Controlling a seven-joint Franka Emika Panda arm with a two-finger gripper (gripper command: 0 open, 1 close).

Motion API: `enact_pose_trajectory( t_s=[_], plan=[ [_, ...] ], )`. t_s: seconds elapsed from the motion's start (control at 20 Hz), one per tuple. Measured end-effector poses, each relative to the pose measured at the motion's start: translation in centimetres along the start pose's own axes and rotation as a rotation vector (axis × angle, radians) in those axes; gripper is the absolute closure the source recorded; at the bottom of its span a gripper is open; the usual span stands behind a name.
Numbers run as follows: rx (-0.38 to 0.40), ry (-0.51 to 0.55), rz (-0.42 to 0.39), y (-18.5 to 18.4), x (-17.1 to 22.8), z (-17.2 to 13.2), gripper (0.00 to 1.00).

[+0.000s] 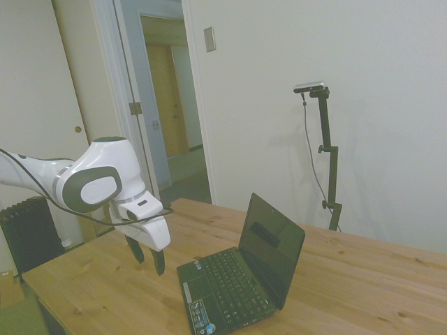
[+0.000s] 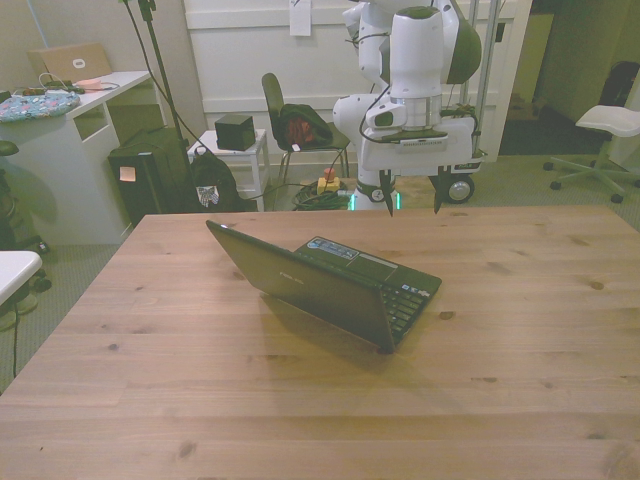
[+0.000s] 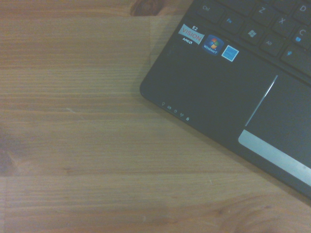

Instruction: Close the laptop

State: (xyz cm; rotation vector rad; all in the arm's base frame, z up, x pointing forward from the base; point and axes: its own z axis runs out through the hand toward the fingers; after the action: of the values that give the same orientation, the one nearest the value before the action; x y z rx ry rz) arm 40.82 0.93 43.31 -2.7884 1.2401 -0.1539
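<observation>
The small black laptop (image 1: pixel 241 276) stands open on the wooden table (image 1: pixel 370 279), its glossy screen upright and tilted slightly back. In the front view the laptop (image 2: pixel 335 280) shows the back of its lid, with the keyboard facing the far edge. My gripper (image 1: pixel 149 258) hangs open above the table, just off the laptop's palm-rest side, touching nothing. Seen from the front, the gripper (image 2: pixel 413 198) hovers behind the laptop over the far edge, fingers wide apart. The wrist view shows a corner of the laptop's palm rest (image 3: pixel 214 97) with small colourful stickers (image 3: pixel 210 44) and the touchpad.
Bare wood of the table (image 2: pixel 300 400) surrounds the laptop on all sides. Beyond the far edge stand a chair (image 2: pixel 295 125), a white desk (image 2: pixel 70 120) and a wheeled robot base (image 2: pixel 400 140). A dark radiator (image 1: pixel 28 234) sits off the table in the side view.
</observation>
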Motion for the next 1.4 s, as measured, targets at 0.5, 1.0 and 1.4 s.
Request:
enact_pose_trajectory(
  t_s=[0.5,1.0,1.4],
  plan=[
    [0.032,0.134,0.088,2.7,5.1,-8.4,0.0],
    [0.05,0.229,0.31,9.9,18.4,-15.2,0.0],
    [0.027,0.259,0.411,11.1,29.5,-16.8,0.0]
  ],
)
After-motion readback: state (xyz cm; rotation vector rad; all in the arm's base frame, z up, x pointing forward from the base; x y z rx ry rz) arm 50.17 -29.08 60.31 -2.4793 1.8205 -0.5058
